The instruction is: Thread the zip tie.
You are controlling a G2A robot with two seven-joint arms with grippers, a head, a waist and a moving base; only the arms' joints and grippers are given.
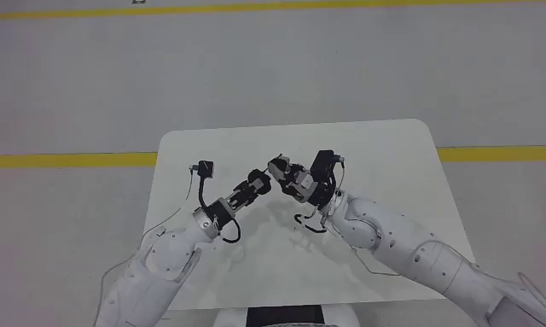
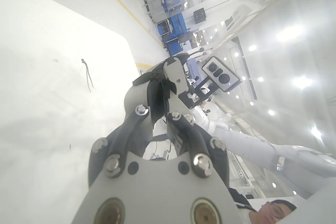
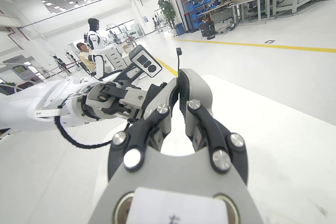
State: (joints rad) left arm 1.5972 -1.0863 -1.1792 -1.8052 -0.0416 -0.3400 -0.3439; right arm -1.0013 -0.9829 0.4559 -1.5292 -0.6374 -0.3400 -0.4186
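White-shelled arms [image 1: 409, 250], grey-and-black left gripper [image 2: 160, 96] and right gripper [image 3: 179, 86].
Wears glossy casings and a black ribbed cable [image 3: 78, 142] looped at the left wrist; carries grey plates [image 3: 181, 183], black linkage bars [image 3: 210, 125], round silver screws [image 3: 220, 156], ridged black pads [image 3: 183, 88].

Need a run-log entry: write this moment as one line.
right hand: shut on zip tie, head protruding | left hand: shut, tip near right hand | spare zip tie: lying on table

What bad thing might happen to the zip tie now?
The zip tie is thin and pokes out past the shut right gripper, so it might bend or slip when pushed. The left gripper is close beside the right one above the table, so they might bump and miss the threading.
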